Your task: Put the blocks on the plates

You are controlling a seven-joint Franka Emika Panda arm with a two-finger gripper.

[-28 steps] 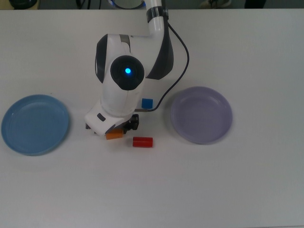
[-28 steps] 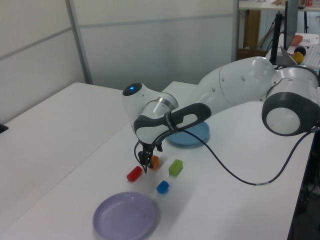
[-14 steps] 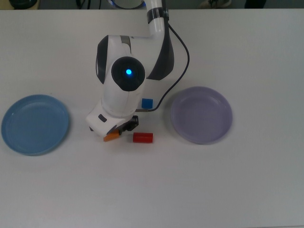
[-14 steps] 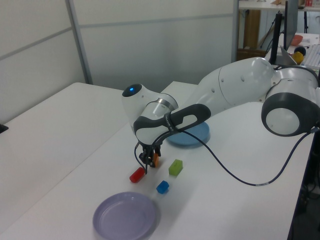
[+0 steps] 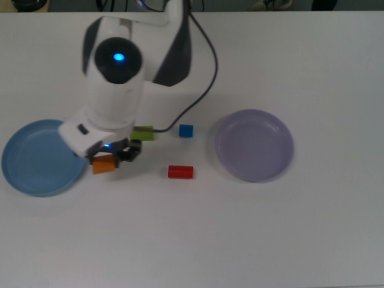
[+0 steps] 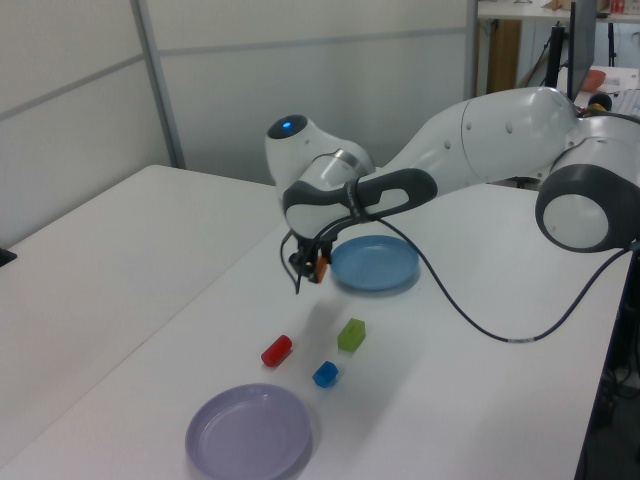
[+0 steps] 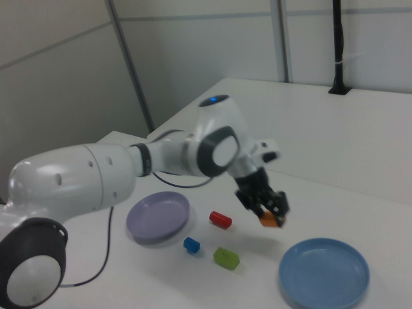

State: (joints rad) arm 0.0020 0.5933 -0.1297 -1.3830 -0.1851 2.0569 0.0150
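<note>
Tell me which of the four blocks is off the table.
The orange block: it is held in the gripper, raised beside the light blue plate. The green, blue and red blocks lie on the table.

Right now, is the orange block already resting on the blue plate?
No. In the left view the orange block is held in the hand above the table, short of the blue plate.
</note>
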